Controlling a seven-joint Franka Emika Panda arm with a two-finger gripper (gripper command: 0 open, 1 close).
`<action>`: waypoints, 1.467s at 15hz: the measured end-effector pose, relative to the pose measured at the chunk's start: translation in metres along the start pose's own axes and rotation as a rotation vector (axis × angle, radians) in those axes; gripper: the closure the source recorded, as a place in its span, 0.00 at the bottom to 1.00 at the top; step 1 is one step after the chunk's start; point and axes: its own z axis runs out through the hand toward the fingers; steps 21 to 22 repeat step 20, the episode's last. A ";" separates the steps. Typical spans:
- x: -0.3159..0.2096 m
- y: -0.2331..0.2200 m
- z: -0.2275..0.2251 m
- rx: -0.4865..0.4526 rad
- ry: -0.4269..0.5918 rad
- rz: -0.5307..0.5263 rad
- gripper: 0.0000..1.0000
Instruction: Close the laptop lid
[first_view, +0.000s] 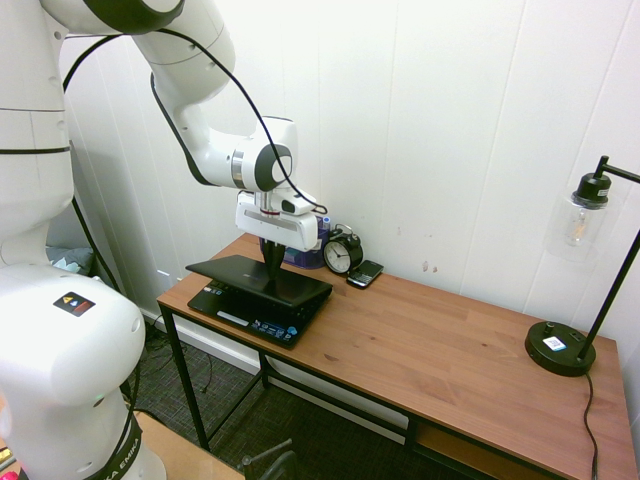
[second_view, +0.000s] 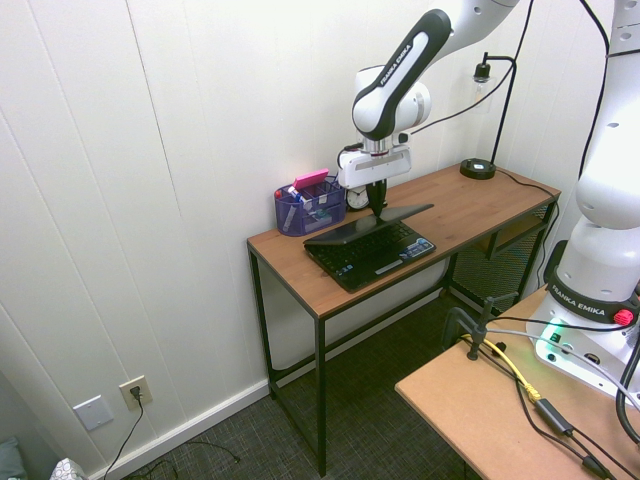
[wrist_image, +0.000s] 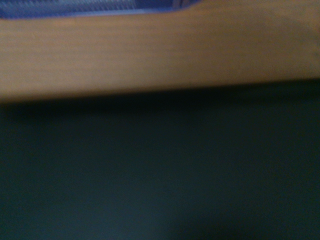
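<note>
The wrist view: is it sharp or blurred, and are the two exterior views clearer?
Wrist view: blurred, only a dark laptop lid below a band of wooden desk and the edge of a blue-purple organizer. First exterior view: sharp and evenly lit, with wide-angle bending at the edges; the lamp is crisp. Second exterior view: also sharp, lid clearly outlined.

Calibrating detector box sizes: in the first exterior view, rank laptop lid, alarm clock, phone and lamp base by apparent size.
1. laptop lid, clearly largest
2. lamp base
3. alarm clock
4. phone, smallest
</note>
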 end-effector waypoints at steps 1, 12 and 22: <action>-0.001 0.006 0.006 -0.012 -0.008 0.003 1.00; 0.000 0.018 0.022 -0.045 -0.031 0.013 1.00; 0.002 0.019 0.028 -0.051 -0.035 0.016 1.00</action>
